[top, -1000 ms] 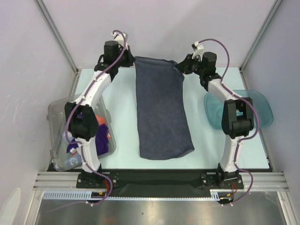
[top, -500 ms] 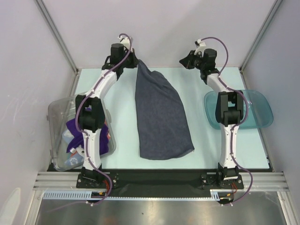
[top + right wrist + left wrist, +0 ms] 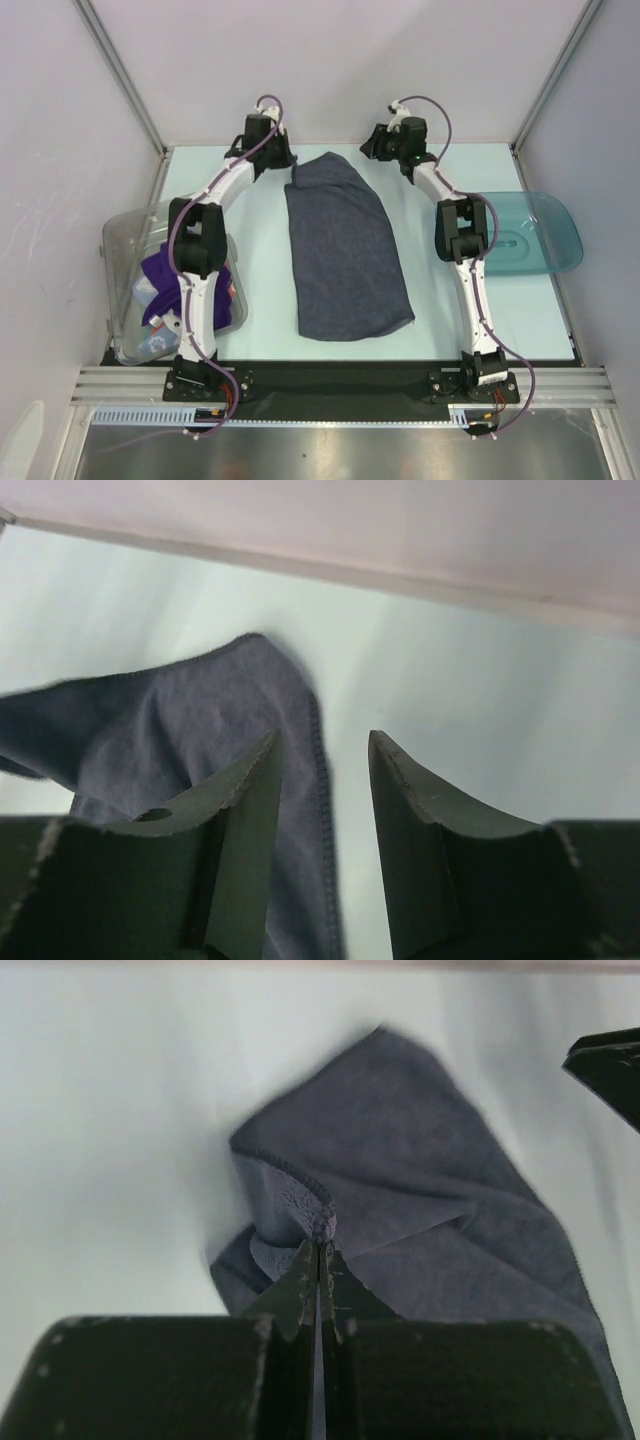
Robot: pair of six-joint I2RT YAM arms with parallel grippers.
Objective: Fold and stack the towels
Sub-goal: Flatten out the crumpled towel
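Note:
A dark navy-grey towel [image 3: 345, 250] lies lengthwise down the middle of the table, its far end bunched and narrow. My left gripper [image 3: 285, 160] is at the towel's far left corner, shut on the stitched hem; the left wrist view shows the tips [image 3: 320, 1245] pinching that fold of the towel [image 3: 430, 1190]. My right gripper [image 3: 368, 148] hovers at the far right corner and is open. In the right wrist view its fingers [image 3: 325, 738] straddle the towel's edge [image 3: 180, 720] without gripping it. More towels, purple [image 3: 165, 280] and orange [image 3: 215, 262], sit in the bin.
A clear plastic bin [image 3: 125, 250] stands at the left edge beside the left arm. A teal translucent tray [image 3: 545, 235] lies at the right. The back wall is close behind both grippers.
The right gripper has let go of the far right corner and opened. Both grippers came lower and closer together, and the towel's far end dropped onto the table.

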